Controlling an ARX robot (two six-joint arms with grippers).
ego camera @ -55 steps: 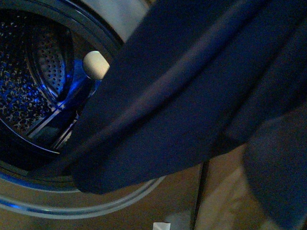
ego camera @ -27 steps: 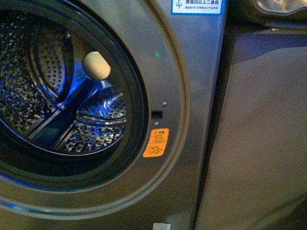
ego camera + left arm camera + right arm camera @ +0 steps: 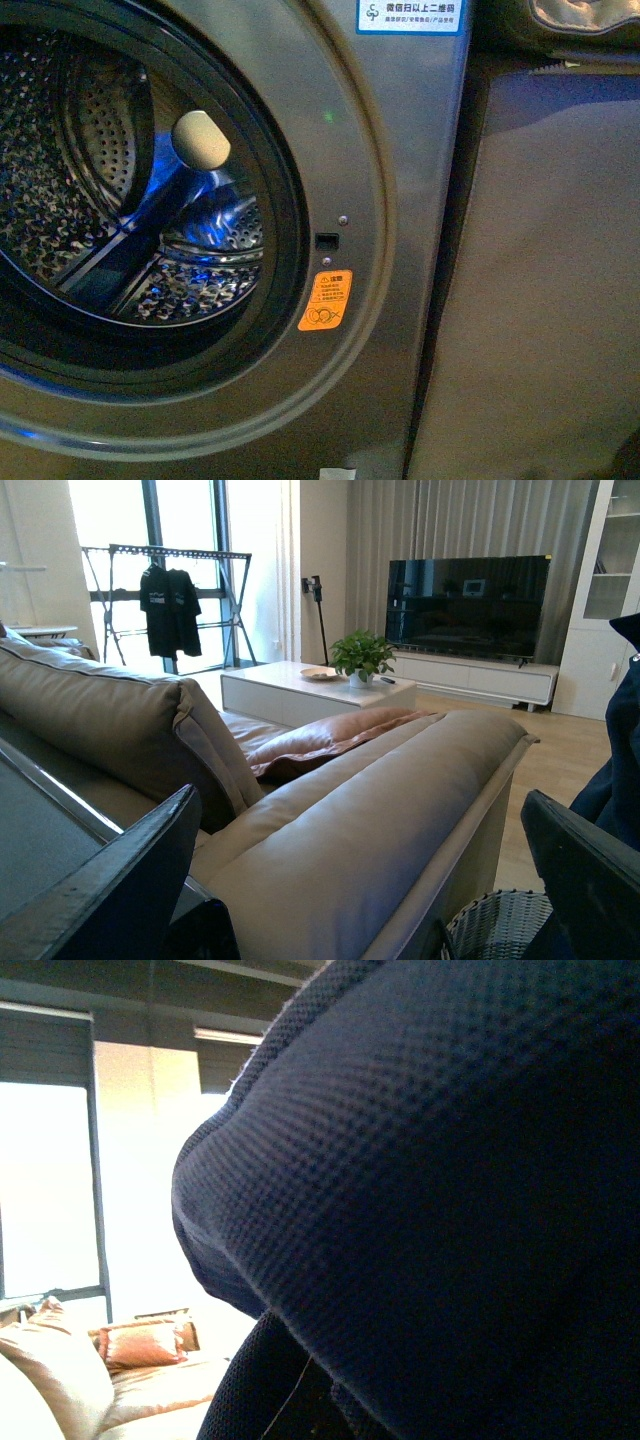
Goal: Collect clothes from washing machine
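The grey washing machine (image 3: 400, 150) fills the front view, its round black-rimmed opening showing a perforated steel drum (image 3: 90, 200) lit blue, with nothing lying in the visible part. An orange sticker (image 3: 326, 299) sits right of the rim. The clothes (image 3: 430, 1190), dark navy pique knit, cover most of the right wrist view and hide the right gripper, which is shut on them. A dark fold of the clothes (image 3: 620, 770) hangs at the edge of the left wrist view. My left gripper (image 3: 370, 880) is open, with a black finger (image 3: 120, 880) on either side over a sofa.
The tan sofa stands right of the machine. In the left wrist view a beige sofa back (image 3: 370, 800) lies close below, a wicker basket (image 3: 500, 925) stands on the floor beside it, and a low white table (image 3: 300, 685) and a television (image 3: 465, 605) are farther off.
Two seconds ago the dark garment hung across the front view, covering the machine's front. It has moved out of that view, and the open drum and grey front panel now show.
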